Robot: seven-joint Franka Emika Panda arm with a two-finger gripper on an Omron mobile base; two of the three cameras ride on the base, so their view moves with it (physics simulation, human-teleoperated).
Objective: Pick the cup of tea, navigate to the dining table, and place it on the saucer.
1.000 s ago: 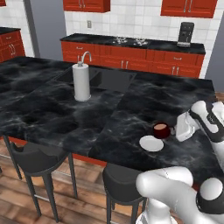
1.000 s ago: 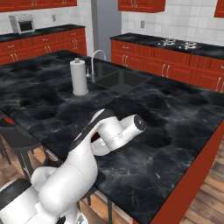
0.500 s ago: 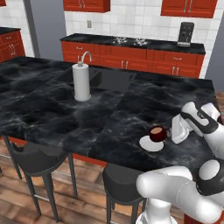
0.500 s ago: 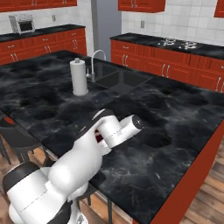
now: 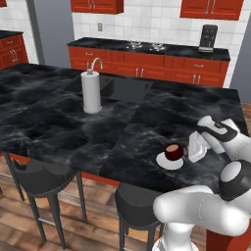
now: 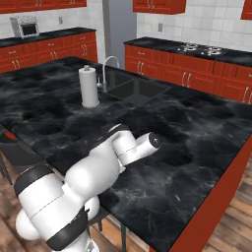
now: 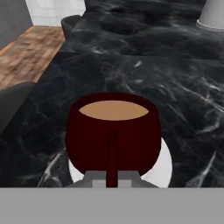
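Observation:
The cup of tea [image 5: 173, 151] is dark red with light brown liquid and is held just above the saucer [image 5: 164, 162], a small white plate near the front right edge of the dining table [image 5: 73, 122]. My gripper [image 5: 189, 149] is at the cup's right side, shut on its handle. In the hand view the cup [image 7: 113, 131] is close and upright, its handle running down between my gripper's [image 7: 112, 183] grey fingertips. The white saucer [image 7: 165, 168] shows under and around the cup's base. In the right base view my own arm hides the cup.
A white paper-towel roll [image 5: 91, 92] stands by the sink [image 5: 120, 89] and faucet [image 5: 95, 63] in the island top. Dark stools [image 5: 44, 176] stand along the front edge. Red wall counters carry a coffee machine [image 5: 208, 37] and a microwave [image 6: 27, 27].
The cup has come down and a little to the left with my gripper, from up beside the saucer to just above it. The base has not moved.

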